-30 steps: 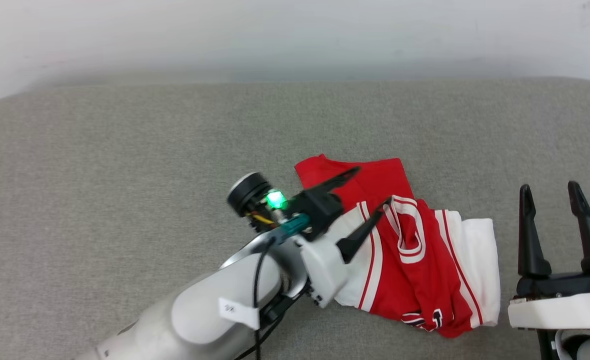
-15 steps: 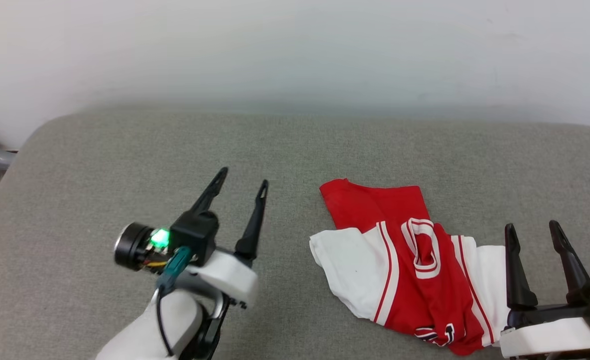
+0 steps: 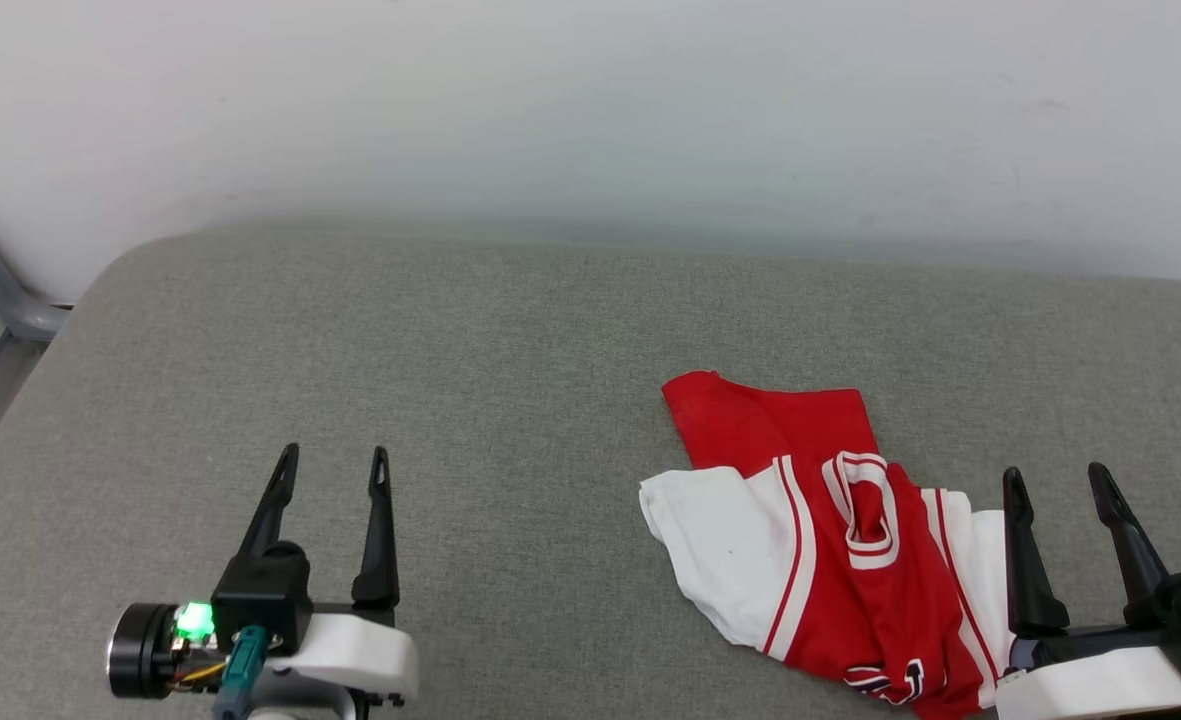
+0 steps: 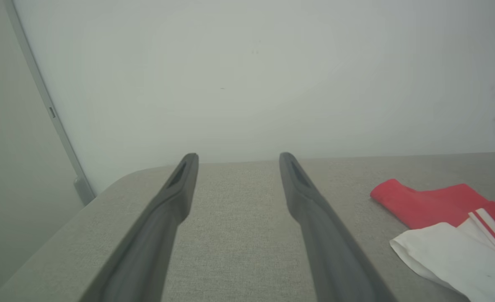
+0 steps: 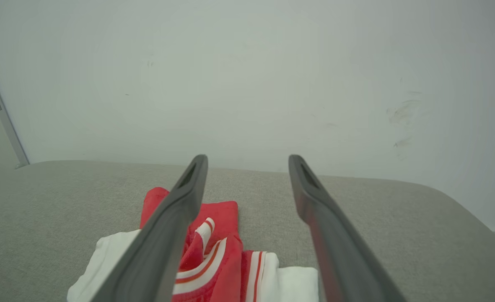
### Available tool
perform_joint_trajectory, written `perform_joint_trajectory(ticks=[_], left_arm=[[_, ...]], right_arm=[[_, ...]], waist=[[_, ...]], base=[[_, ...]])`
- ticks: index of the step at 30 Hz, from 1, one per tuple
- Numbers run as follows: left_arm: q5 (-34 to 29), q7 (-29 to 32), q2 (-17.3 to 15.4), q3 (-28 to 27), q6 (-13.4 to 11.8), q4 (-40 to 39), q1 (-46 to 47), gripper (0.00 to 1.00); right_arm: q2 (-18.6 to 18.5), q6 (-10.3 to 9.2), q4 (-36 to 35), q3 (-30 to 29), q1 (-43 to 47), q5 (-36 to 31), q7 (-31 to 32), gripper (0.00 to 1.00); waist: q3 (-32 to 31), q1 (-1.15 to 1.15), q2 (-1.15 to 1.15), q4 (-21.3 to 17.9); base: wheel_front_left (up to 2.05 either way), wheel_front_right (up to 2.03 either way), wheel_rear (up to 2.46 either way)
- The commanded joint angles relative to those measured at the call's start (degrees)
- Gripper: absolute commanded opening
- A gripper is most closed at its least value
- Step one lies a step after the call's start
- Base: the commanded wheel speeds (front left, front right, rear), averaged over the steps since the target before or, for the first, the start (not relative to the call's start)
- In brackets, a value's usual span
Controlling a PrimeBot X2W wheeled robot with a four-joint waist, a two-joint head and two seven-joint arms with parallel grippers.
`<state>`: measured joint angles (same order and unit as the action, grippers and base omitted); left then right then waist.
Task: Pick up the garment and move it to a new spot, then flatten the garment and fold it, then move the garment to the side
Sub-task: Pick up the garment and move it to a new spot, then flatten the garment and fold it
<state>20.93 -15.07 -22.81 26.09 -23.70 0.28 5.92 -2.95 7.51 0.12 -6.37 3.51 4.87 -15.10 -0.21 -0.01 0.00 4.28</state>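
Red and white garment [image 3: 830, 560] in a crumpled heap on the right half of the grey bench [image 3: 500, 400], close to the front edge. White ring of neck trim [image 3: 865, 505] on top. Dark letters [image 3: 890, 682] with white outlines at the near end of the heap, folded under and too hidden to read.

Left claw [image 3: 335, 452] near the front left corner of the bench, fingers wide apart, nothing between them, well apart from the garment. Small green light [image 3: 190, 618] by its base. Right claw [image 3: 1054, 472] spread wide too and empty, just beside the right side of the heap; touching or not, cannot tell.

From the left wrist: a grey metal bar [image 4: 50, 113] past the bench's left end, and the red corner of the garment off to one side. From the right wrist: dark smudges [image 5: 402, 113] on the white wall [image 5: 247, 63], the rounded right corner of the bench, and the heap low between and beside the fingers.
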Motion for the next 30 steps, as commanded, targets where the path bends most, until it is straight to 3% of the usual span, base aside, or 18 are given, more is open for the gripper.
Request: perform_joint_trajectory(ticks=[1,19,30], left_arm=[[-0.5,-0.1,0.2,-0.5,0.5,-0.1,-0.8,1.0],[-10.3,-0.1,9.1,-12.3,10.7,0.8,-10.4,1.0],[-14.1,-0.2,13.1,-16.6,14.9,2.5,-12.2,1.0]], right_arm=[[0.1,-0.04,0.2,0.0,0.5,0.3,-0.1,1.0],[0.1,-0.05,2.3,-0.4,2.1,1.8,-0.1,1.0],[0.1,-0.04,3.0,-0.7,2.7,2.1,-0.1,1.0]], waist=[[-0.1,0.01,0.0,0.0],[-1.3,0.01,0.0,0.1],[-1.8,0.01,0.0,0.0]], base=[[0.0,0.0,0.0],[0.0,0.0,0.0],[0.0,0.0,0.0]])
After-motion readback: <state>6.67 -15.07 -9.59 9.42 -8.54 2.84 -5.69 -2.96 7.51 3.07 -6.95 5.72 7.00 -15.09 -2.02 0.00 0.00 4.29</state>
